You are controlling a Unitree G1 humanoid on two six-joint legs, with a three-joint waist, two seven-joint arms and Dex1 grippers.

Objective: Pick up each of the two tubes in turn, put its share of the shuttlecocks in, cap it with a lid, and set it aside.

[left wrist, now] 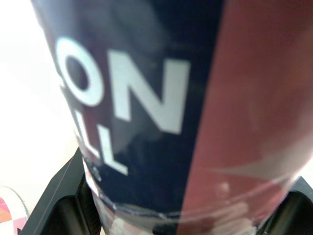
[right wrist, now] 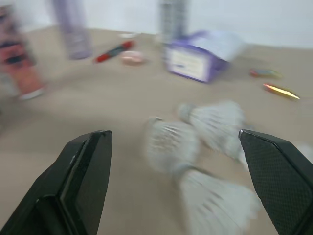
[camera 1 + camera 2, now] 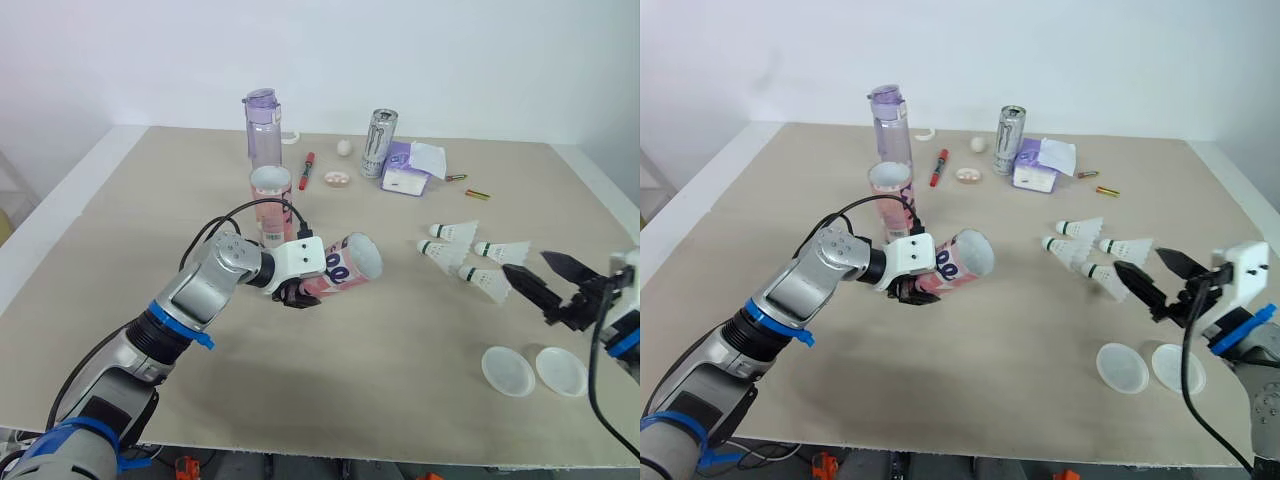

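Left of centre, the left gripper (image 3: 298,288) is clamped on a tube (image 3: 350,262) lying sideways, its open mouth facing right toward the shuttlecocks (image 3: 468,256); the right gripper (image 3: 526,263), fingers apart, is just beside them, the nearer hand

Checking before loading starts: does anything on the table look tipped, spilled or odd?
Nothing stands out. The tilted tube is simply held in the left gripper, the other tube stands upright, the four shuttlecocks lie together, and both lids lie flat.
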